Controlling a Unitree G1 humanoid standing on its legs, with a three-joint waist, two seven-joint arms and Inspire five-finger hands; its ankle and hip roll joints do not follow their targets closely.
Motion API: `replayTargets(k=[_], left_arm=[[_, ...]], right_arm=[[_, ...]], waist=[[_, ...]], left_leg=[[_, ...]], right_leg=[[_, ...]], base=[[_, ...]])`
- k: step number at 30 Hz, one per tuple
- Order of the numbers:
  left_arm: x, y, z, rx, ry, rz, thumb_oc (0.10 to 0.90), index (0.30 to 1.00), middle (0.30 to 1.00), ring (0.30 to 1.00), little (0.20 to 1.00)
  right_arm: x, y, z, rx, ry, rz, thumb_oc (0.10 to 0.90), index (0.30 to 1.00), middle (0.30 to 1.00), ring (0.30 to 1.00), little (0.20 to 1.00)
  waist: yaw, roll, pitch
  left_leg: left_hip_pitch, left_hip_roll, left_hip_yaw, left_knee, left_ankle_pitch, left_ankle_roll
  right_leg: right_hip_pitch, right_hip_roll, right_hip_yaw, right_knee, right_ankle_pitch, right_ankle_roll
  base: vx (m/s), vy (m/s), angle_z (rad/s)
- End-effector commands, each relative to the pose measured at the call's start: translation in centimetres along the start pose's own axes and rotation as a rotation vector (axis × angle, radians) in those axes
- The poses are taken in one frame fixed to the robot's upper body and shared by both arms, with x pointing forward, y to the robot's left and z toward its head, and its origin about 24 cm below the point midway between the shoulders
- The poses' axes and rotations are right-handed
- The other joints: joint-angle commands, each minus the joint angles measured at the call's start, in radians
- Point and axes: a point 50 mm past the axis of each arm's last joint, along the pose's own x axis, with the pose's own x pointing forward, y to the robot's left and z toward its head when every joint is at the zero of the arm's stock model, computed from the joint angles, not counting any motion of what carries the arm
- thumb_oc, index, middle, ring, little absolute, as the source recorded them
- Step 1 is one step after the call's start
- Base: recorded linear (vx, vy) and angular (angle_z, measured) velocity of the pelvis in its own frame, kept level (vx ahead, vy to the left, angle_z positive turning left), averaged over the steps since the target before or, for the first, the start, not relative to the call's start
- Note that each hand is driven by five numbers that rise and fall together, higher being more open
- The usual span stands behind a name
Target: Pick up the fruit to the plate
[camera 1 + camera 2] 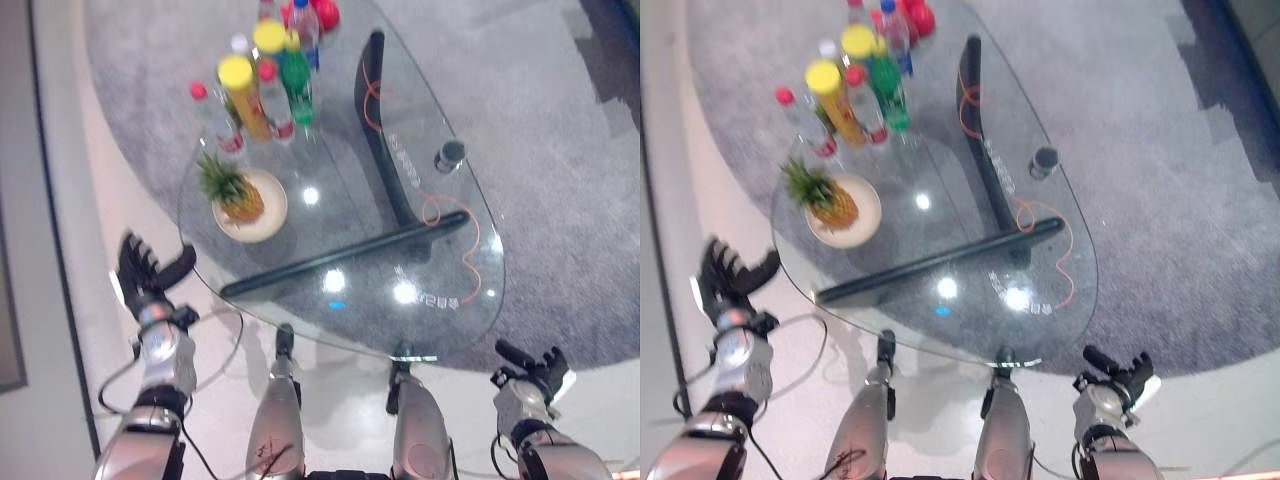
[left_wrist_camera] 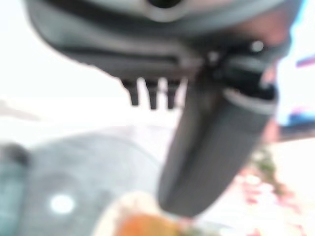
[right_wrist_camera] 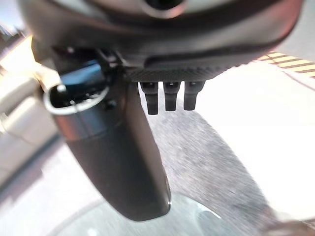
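Observation:
A small pineapple [image 1: 238,193] lies on a cream plate [image 1: 270,222] near the left edge of the oval glass table [image 1: 420,250]. My left hand [image 1: 143,272] is off the table's left edge, a little nearer to me than the plate, fingers spread and holding nothing. In the left wrist view its thumb [image 2: 211,147] stands straight above the blurred plate. My right hand [image 1: 530,370] hangs beyond the table's near right rim, fingers relaxed and empty; its thumb [image 3: 118,162] shows straight in the right wrist view.
Several bottles and a yellow-lidded can [image 1: 243,95] cluster at the table's far left, with red items [image 1: 322,14] behind them. A small dark cup [image 1: 450,155] stands at the right. An orange line is drawn on the glass. Grey carpet [image 1: 560,150] surrounds the table.

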Motion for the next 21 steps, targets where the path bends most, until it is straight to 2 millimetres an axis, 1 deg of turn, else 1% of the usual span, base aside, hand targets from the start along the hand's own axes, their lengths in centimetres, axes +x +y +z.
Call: replayTargets(k=[1, 2, 3, 4, 6, 8, 10, 11, 12, 15, 16, 21], left_arm=[[0.5, 1.5, -0.3, 0.14, 0.052, -0.055, 0.8, 0.9, 0.9, 0.9, 0.9], [-0.4, 2.5, -2.5, 0.182, 0.151, -0.077, 0.8, 0.9, 0.9, 0.9, 0.9], [-0.7, 2.8, -3.0, 0.197, 0.18, -0.084, 0.8, 0.9, 0.9, 0.9, 0.9], [-2.3, 4.3, -5.9, 0.279, 0.324, -0.115, 0.8, 0.9, 0.9, 0.9, 0.9], [-3.6, 5.5, -7.8, 0.334, 0.443, -0.139, 0.8, 0.9, 0.9, 0.9, 0.9], [-5.3, 7.0, -9.8, 0.422, 0.583, -0.176, 0.8, 0.9, 0.9, 0.9, 0.9], [-6.6, 7.8, -11.1, 0.513, 0.692, -0.235, 0.8, 0.9, 0.9, 0.9, 0.9], [-7.0, 8.1, -11.5, 0.532, 0.73, -0.254, 0.8, 0.9, 0.9, 0.9, 0.9], [-7.9, 8.5, -12.3, 0.576, 0.808, -0.279, 0.8, 0.9, 0.9, 0.9, 0.9], [-8.7, 8.7, -13.0, 0.608, 0.877, -0.327, 0.8, 0.9, 0.9, 0.9, 0.9], [-9.2, 9.0, -13.4, 0.646, 0.924, -0.334, 0.8, 0.9, 0.9, 0.9, 0.9], [-10.8, 9.7, -14.5, 0.688, 1.039, -0.318, 0.8, 0.9, 0.9, 0.9, 0.9]], right_arm=[[0.3, -2.2, -1.1, -0.123, -0.011, 0.022, 0.8, 0.9, 0.9, 0.9, 0.9], [0.1, -2.7, -2.3, -0.164, 0.025, 0.046, 0.8, 0.9, 0.9, 0.9, 0.9], [0.1, -2.8, -2.6, -0.175, 0.037, 0.054, 0.8, 0.9, 0.9, 0.9, 0.9], [-0.2, -3.6, -4.1, -0.234, 0.094, 0.085, 0.8, 0.9, 0.9, 0.9, 0.9], [-0.4, -4.0, -5.1, -0.287, 0.13, 0.11, 0.8, 0.9, 0.9, 0.9, 0.9], [-0.9, -4.5, -6.6, -0.357, 0.194, 0.151, 0.8, 0.9, 0.9, 0.9, 0.9], [-1.4, -4.7, -7.9, -0.426, 0.27, 0.205, 0.8, 0.9, 0.9, 0.9, 0.9], [-1.5, -4.7, -8.3, -0.446, 0.292, 0.222, 0.8, 0.9, 0.9, 0.9, 0.9], [-1.9, -4.8, -9.1, -0.478, 0.354, 0.253, 0.8, 0.9, 0.9, 0.9, 0.9], [-2.2, -5.0, -9.8, -0.518, 0.397, 0.276, 0.8, 0.9, 0.9, 0.9, 0.9], [-2.5, -5.2, -10.3, -0.55, 0.436, 0.297, 0.8, 0.9, 0.9, 0.9, 0.9], [-3.4, -5.7, -11.9, -0.632, 0.518, 0.323, 0.8, 0.9, 0.9, 0.9, 0.9]], waist=[[-0.004, -0.068, -0.132], [-0.007, -0.067, -0.158], [-0.007, -0.066, -0.164], [-0.009, -0.061, -0.2], [-0.01, -0.057, -0.226], [-0.015, -0.052, -0.258], [-0.019, -0.048, -0.273], [-0.02, -0.047, -0.277], [-0.022, -0.045, -0.285], [-0.025, -0.043, -0.292], [-0.028, -0.042, -0.296], [-0.03, -0.047, -0.31]], left_leg=[[0.051, -0.017, 0.042, -0.015, -0.054, 0.011], [0.083, -0.013, 0.05, -0.036, -0.048, 0.01], [0.091, -0.012, 0.052, -0.042, -0.047, 0.01], [0.128, -0.006, 0.063, -0.061, -0.044, 0.009], [0.154, -0.002, 0.073, -0.071, -0.045, 0.007], [0.182, 0.002, 0.087, -0.08, -0.049, 0.004], [0.199, 0.005, 0.095, -0.08, -0.056, 0.003], [0.205, 0.005, 0.096, -0.08, -0.058, 0.003], [0.214, 0.004, 0.097, -0.08, -0.062, 0.005], [0.228, 0.004, 0.098, -0.08, -0.068, 0.007], [0.235, 0.004, 0.1, -0.08, -0.072, 0.009], [0.271, 0.008, 0.106, -0.08, -0.084, 0.013]], right_leg=[[0.017, 0.031, 0.033, -0.035, 0.081, -0.032], [0.044, 0.03, 0.03, -0.052, 0.089, -0.029], [0.051, 0.029, 0.028, -0.057, 0.092, -0.028], [0.086, 0.027, 0.021, -0.075, 0.099, -0.024], [0.112, 0.025, 0.014, -0.09, 0.106, -0.022], [0.143, 0.02, 0.004, -0.107, 0.111, -0.017], [0.163, 0.016, -0.003, -0.114, 0.112, -0.014], [0.169, 0.016, -0.005, -0.115, 0.111, -0.014], [0.18, 0.014, -0.008, -0.114, 0.107, -0.015], [0.193, 0.015, -0.009, -0.111, 0.101, -0.016], [0.2, 0.015, -0.008, -0.108, 0.097, -0.017], [0.236, 0.014, -0.015, -0.121, 0.096, -0.016]], base=[[0.3, 0.044, 0.08], [0.24, 0.038, 0.03], [0.33, 0.05, -0.05], [0.28, 0.043, -0.08], [0.27, 0.05, 0.05], [0.22, 0.055, 0.09], [0.15, 0.047, -0.02], [0.14, 0.051, -0.02], [0.1, 0.038, -0.02], [0.07, 0.027, -0.02], [0.07, 0.021, -0.01], [0.08, 0.0, 0.0]])
